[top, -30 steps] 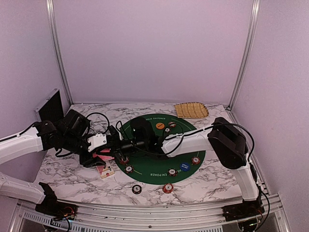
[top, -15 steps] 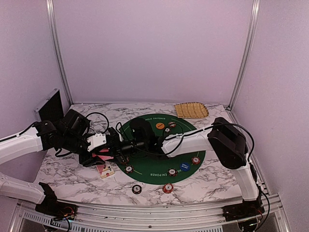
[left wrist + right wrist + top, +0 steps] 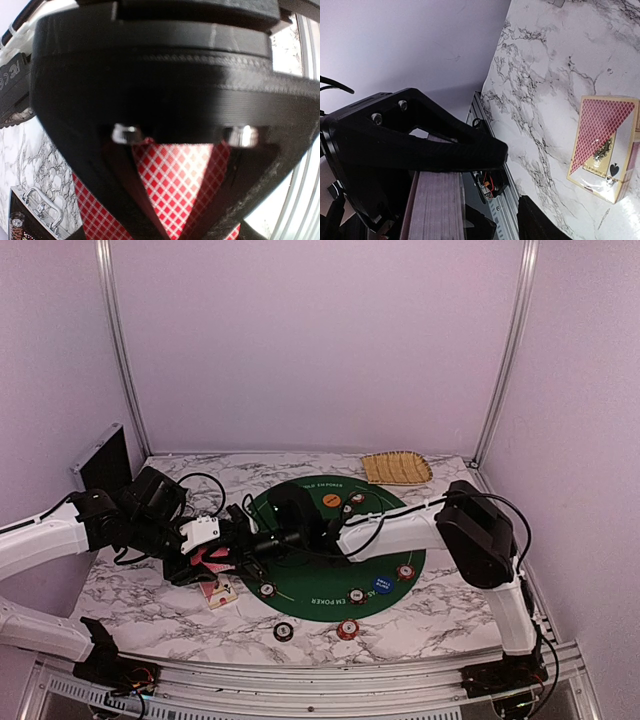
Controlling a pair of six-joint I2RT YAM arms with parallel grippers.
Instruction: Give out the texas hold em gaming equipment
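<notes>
The deck of red-backed cards (image 3: 172, 170) sits clamped between the fingers of the left gripper (image 3: 228, 552). The left wrist view shows its red diamond lattice wedged between the two dark fingers, and the right wrist view shows the stacked card edges from the side. The deck is held above the marble desk (image 3: 150, 610), just off the left rim of the green mat (image 3: 310, 590).

White lettering on the mat's far rim reads "HOLD 'EM POKER", and "EM POKER" shows on the near rim. The blue button (image 3: 381, 583) carries white writing too small to read. A card box (image 3: 604, 145) lying flat on the desk just in front of the left gripper bears a black spade and the red lattice pattern.

The left arm reaches in from the left, its forearm low and roughly level. The right arm stretches across the mat from the right, and the right gripper (image 3: 258, 543) is just beside the deck. Its fingers are apart.

Two chips (image 3: 284, 631) lie on the desk in front of the mat, and an orange button (image 3: 331, 500) sits at the far side.
</notes>
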